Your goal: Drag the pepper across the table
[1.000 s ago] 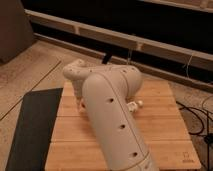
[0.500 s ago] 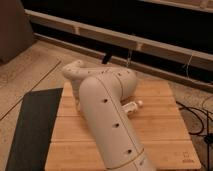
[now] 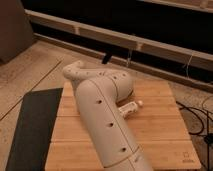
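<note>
The table [image 3: 160, 125] is a light wooden plank top filling the middle of the camera view. My white arm [image 3: 102, 115] reaches up from the bottom edge over its centre, bends at the elbow [image 3: 117, 80] and turns left to a joint [image 3: 75, 71]. My gripper is hidden behind the arm, somewhere over the far left part of the table. The pepper is hidden too. A white bottle [image 3: 129, 107] lies on its side just right of the arm.
A dark grey mat [image 3: 35, 125] lies on the floor along the table's left side. Black cables [image 3: 200, 112] run on the floor to the right. A dark wall with pale ledges [image 3: 150, 42] stands behind the table.
The arm has shifted slightly to the left over the table. The white bottle lies about where it was.
</note>
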`<state>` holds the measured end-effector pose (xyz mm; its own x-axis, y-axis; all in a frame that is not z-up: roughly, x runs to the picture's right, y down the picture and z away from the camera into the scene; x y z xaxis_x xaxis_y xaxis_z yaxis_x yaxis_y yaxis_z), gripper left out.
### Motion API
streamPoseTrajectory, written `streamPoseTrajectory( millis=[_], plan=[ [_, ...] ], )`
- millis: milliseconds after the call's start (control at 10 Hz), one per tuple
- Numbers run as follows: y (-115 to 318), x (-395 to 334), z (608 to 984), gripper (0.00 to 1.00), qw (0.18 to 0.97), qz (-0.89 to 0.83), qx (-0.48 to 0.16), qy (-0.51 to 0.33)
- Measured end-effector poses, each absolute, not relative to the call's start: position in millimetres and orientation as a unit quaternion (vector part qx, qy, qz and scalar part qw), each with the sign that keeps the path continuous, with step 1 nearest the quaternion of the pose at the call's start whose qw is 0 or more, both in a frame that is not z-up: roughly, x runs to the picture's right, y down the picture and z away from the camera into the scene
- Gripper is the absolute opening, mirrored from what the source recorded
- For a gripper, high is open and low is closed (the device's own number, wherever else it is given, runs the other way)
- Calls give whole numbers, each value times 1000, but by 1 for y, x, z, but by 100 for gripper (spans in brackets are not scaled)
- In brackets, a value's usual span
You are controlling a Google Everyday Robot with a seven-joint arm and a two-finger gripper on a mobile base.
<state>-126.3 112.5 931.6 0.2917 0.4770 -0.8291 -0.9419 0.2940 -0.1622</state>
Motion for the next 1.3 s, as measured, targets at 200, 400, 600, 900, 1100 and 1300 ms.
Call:
streamPoseTrajectory(
  millis=[200, 400, 600, 900, 1100, 1300],
  plan=[
    [111, -128, 934, 25, 730, 486, -338, 341],
    [110, -128, 935, 4, 731, 486, -336, 341],
    [96, -132, 935, 0, 735, 497, -324, 328],
    [39, -153, 917, 0, 764, 513, -282, 269],
    [12, -180, 903, 0, 790, 505, -267, 224],
    [9, -209, 898, 0, 810, 480, -272, 197]
  ],
)
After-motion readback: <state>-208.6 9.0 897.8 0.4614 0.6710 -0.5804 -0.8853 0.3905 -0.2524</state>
